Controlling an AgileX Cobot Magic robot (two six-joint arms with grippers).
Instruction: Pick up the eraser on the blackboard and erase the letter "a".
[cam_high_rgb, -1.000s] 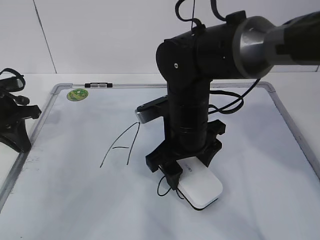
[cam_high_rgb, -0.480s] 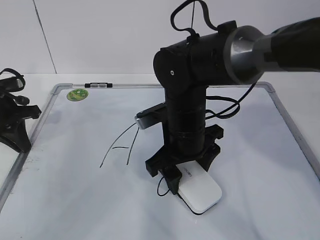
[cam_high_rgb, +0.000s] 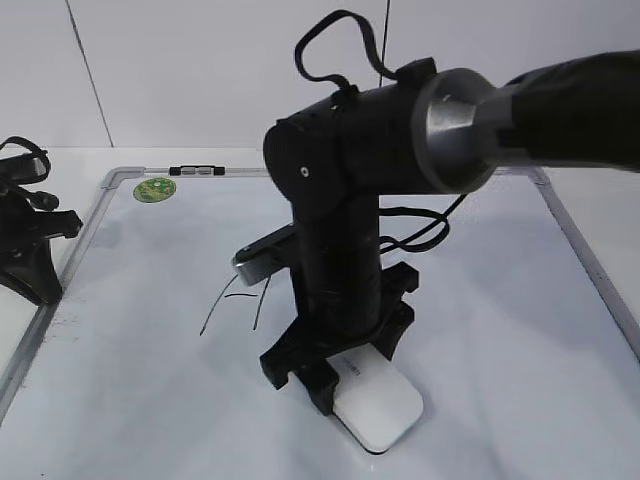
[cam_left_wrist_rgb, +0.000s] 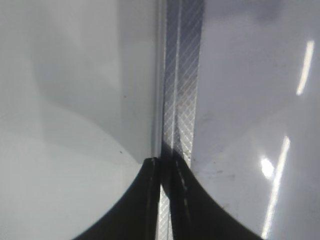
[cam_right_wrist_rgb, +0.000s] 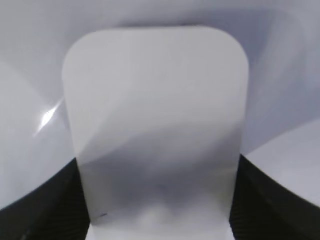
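We find the pickup done: the right hand (cam_high_rgb: 335, 385) grips the palm-sized white rounded plastic eraser (cam_high_rgb: 378, 408) by its sides, its thin black felt base pressed low on the large white grey-framed blackboard (cam_high_rgb: 520, 330). The small handwritten letter "a" is in view just left of the right arm, not yet wiped. The left hand (cam_left_wrist_rgb: 165, 165) rests closed over the board's frame.

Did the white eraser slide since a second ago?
Yes. The eraser, held in the right gripper, slid left and nearer the camera across the blackboard, judged against the fixed green sticker.
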